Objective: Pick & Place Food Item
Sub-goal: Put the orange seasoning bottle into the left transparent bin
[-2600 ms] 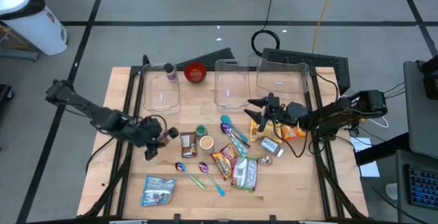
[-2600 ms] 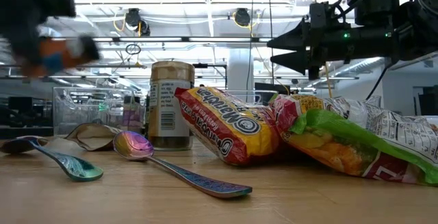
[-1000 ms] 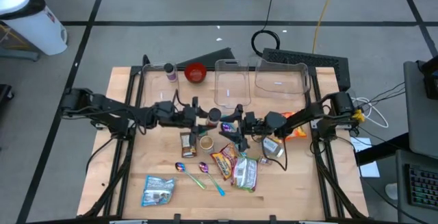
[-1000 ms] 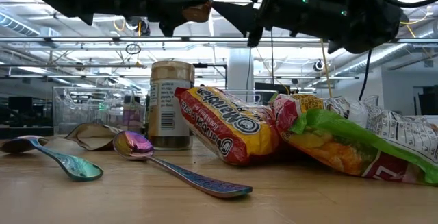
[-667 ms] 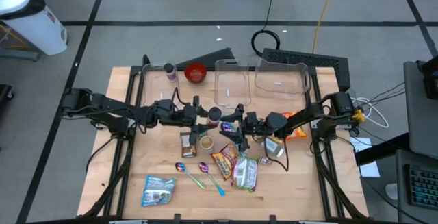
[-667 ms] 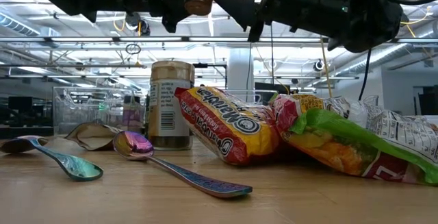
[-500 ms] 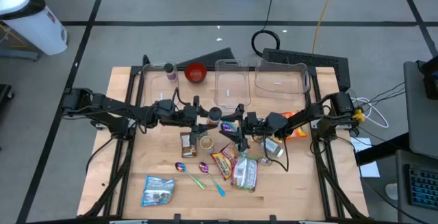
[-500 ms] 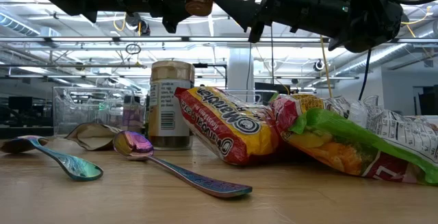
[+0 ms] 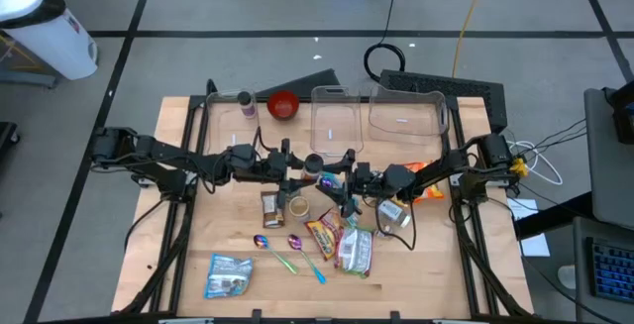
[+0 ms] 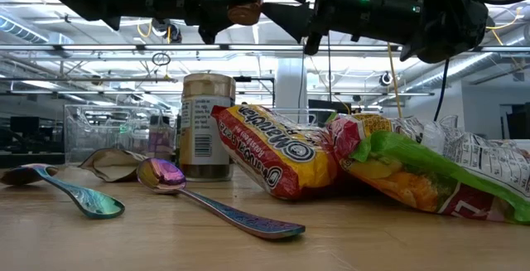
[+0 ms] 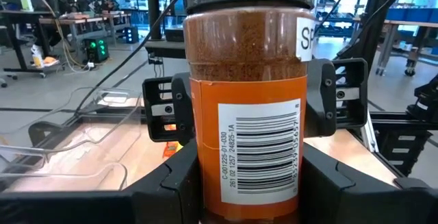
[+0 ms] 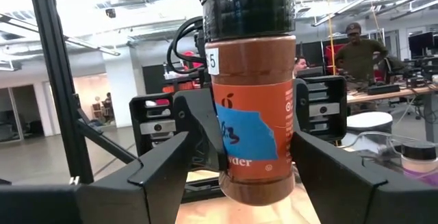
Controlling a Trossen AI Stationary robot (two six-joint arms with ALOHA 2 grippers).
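A spice jar [image 11: 250, 101] with a black cap, brown powder and an orange label hangs upright above the table's middle; it also shows in the high view [image 9: 313, 164]. My left gripper [image 9: 303, 170] reaches in from the table's left and is shut on it. My right gripper [image 9: 335, 179] reaches in from the right, open. Its fingers [image 12: 179, 150] stand close on either side of the jar [image 12: 254, 94], opposite the left gripper's. In the low view the jar's bottom [image 10: 244, 10] shows between both grippers, high over the table. My left gripper pinches the labelled lower half of the jar [image 11: 205, 176] between its two fingers [image 11: 174, 183], one on each side. The fingers lie level and come from the table's left. The jar stands upright in the hold, cap up, lifted clear of the table.
Below lie a second spice jar [image 9: 270, 206], a small can [image 9: 297, 206], noodle packets [image 9: 327, 233], a green bag [image 9: 355, 250], spoons [image 9: 279, 251] and a blue packet [image 9: 228, 274]. Clear bins [image 9: 335, 124] and a red bowl [image 9: 283, 104] stand at the far edge.
My right gripper has edged a little toward the table's left, closer around the jar. The left gripper and the jar have moved up and toward the table's middle, the jar upright.
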